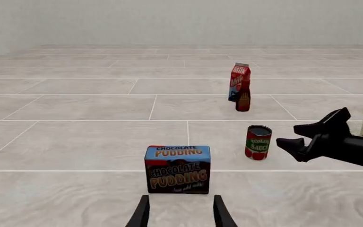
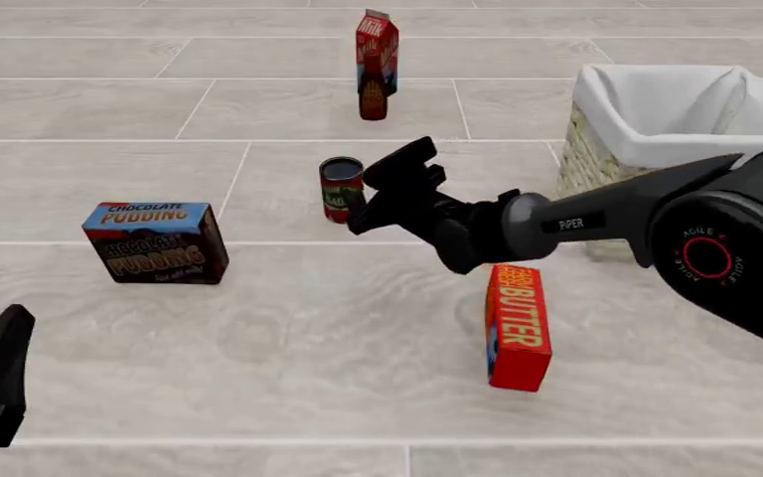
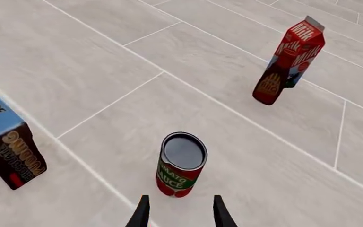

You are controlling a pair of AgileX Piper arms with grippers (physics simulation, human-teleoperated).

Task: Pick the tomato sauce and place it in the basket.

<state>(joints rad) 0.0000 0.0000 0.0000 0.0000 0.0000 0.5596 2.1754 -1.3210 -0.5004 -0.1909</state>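
Observation:
The tomato sauce (image 2: pixel 342 188) is a small red can with a dark top, standing upright on the tiled surface; it also shows in the left wrist view (image 1: pixel 258 142) and the right wrist view (image 3: pixel 181 164). My right gripper (image 2: pixel 384 195) is open and hovers just right of the can, fingers apart and not touching it; it appears again, in the left wrist view and the right wrist view. The basket (image 2: pixel 594 149), pale wicker with a white lining, stands at the right. My left gripper (image 1: pixel 179 213) is open, low at the near left, holding nothing.
A chocolate pudding box (image 2: pixel 156 242) stands at the left. A red butter box (image 2: pixel 516 325) stands near the front under the right arm. A red milk carton (image 2: pixel 378 42) with a dark brown bottle (image 2: pixel 374 97) before it stands at the back.

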